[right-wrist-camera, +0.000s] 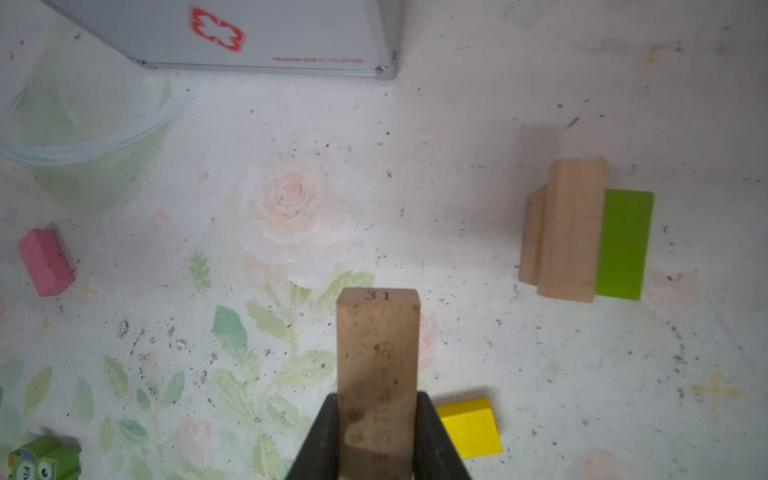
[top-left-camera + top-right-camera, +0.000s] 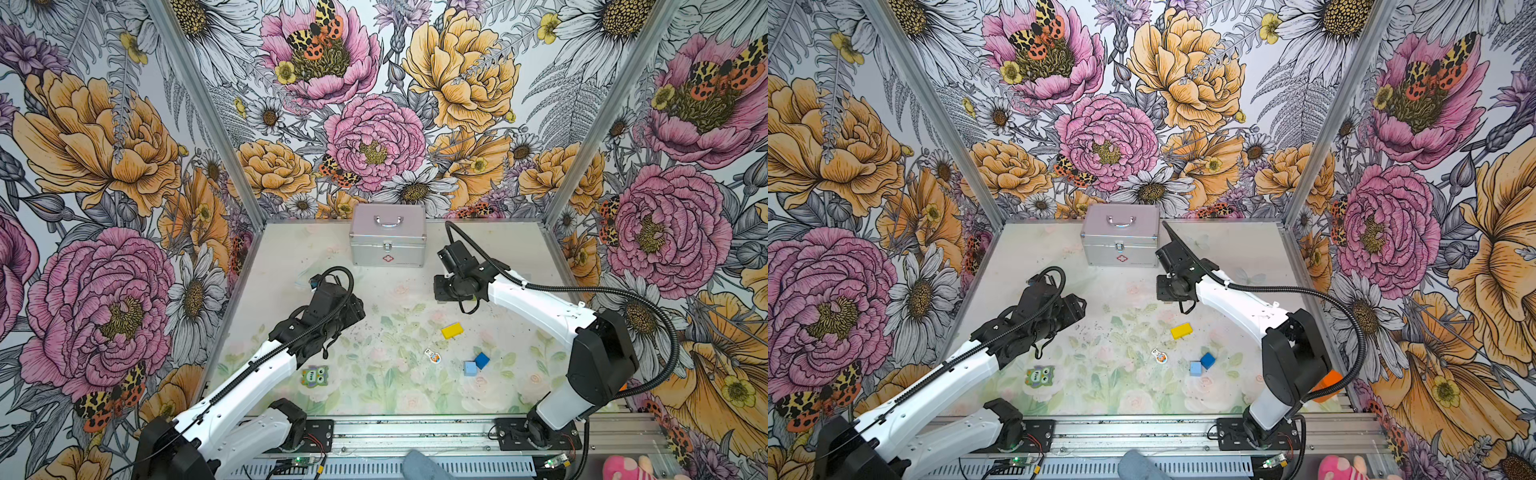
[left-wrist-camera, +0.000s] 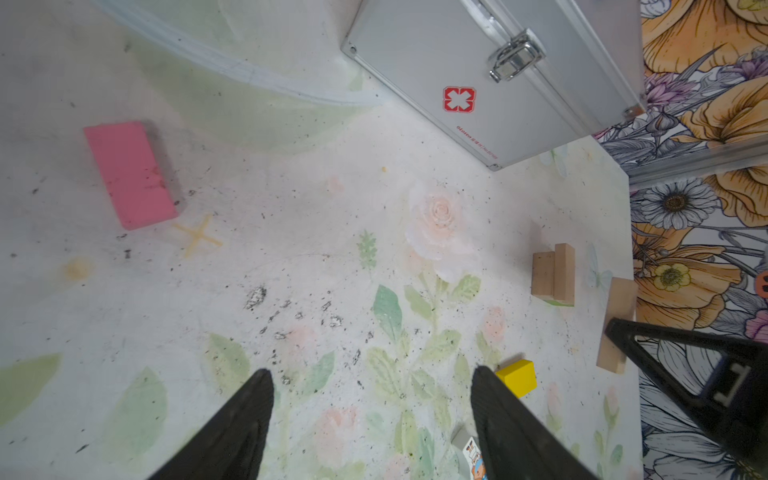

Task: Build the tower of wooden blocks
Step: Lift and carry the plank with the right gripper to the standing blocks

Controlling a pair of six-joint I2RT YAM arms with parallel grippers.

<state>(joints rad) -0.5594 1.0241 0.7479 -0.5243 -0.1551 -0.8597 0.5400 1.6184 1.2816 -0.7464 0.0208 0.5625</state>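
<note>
On speckled floral tabletop (image 2: 399,374), flowered walls (image 2: 104,166) around: right jaws clamp tan block (image 1: 377,365), long axis sticking out beyond tips; left jaws apart, empty.

Tan block (image 1: 377,353): "31" at end. Silver case (image 2: 388,245): red cross sign. Owl piece (image 2: 314,377): "Five".

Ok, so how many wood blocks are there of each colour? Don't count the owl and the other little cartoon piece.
Tan blocks: 3
Green block: 1
Yellow block: 1
Pink block: 1
Dark blue block: 1
Light blue block: 1
Orange block: 1
Total: 9
</note>
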